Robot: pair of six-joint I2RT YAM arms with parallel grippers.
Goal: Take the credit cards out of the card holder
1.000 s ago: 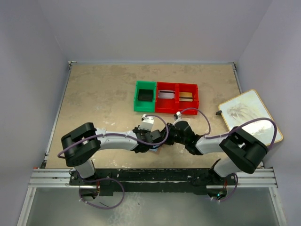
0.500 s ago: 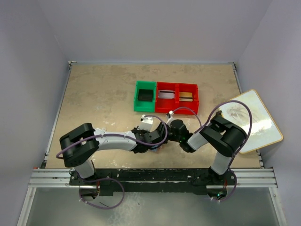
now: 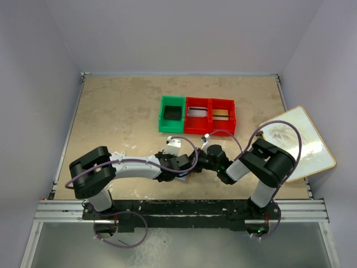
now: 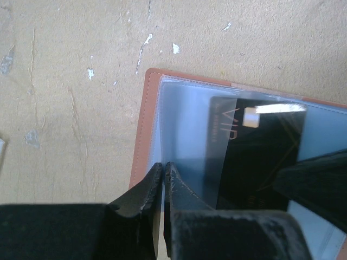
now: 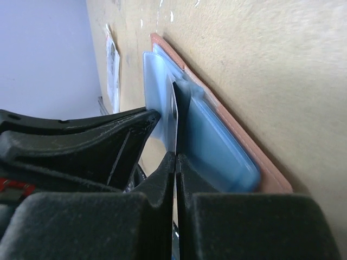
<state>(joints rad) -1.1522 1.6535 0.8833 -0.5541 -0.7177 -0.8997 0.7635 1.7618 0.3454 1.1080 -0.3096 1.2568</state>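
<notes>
The left arm (image 3: 134,166) and the right arm (image 3: 273,162) were built alike, with smooth white link shells between bulky black joint housings that had rounded corners. A thin purple cable (image 3: 117,244) ran in loose loops along each arm and down by the bases. The bases were bolted to a ribbed aluminium rail (image 3: 178,211) above a black bar. The left pincer (image 4: 162,169) and the right pincer (image 5: 175,162) were matt black, with tapering fingers (image 5: 161,180) growing out of blocky, faintly grainy bodies. A small white housing (image 3: 175,143) sat at the left wrist.
</notes>
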